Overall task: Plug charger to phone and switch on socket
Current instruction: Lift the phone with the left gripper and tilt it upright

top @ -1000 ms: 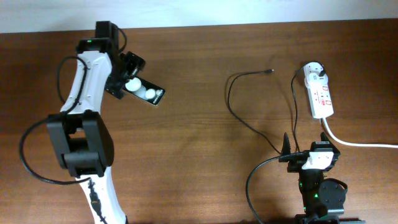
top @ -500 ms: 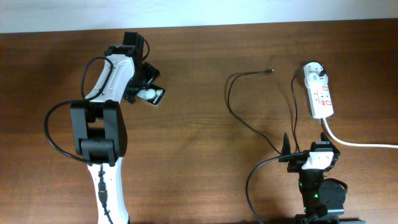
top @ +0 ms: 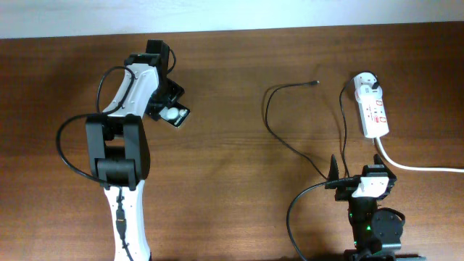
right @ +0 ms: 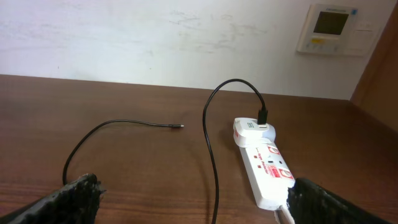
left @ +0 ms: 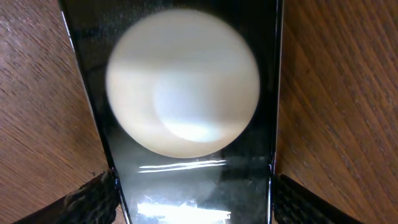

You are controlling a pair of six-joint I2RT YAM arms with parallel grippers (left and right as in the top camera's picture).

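Moved: left arm has come down toward the table (top: 232, 196) since a second ago, so the left gripper (top: 167, 109) now sits over the phone (left: 189, 180) and hides most of it from above; right arm, charger (top: 269, 116) and socket (top: 375, 116) lie where they did
Left gripper: jaws straddle the phone's long edges, fingers (left: 90, 200) just beside each one; I cannot tell whether they are pinching it yet
Phone: flat on the table at far left, glossy face up, under my left wrist; well apart from the cable
Charger: adapter plug (right: 250, 128) is seated in the far end of the socket; the cable loops left, and the connector tip (top: 315, 83) lies loose on the table, far and right of centre, with nothing plugged into it
Socket: far right, with its thick white cord (top: 417, 166) trailing off the right edge; I cannot read the switch, it is too small
Right gripper (right: 205, 202): jaws spread wide with nothing between them; parked at the near right
Done: only the adapter in the socket, as far as I can judge
Left: secure the phone; bring tip and phone together; push the tip in; press the switch; I would call this an early stage
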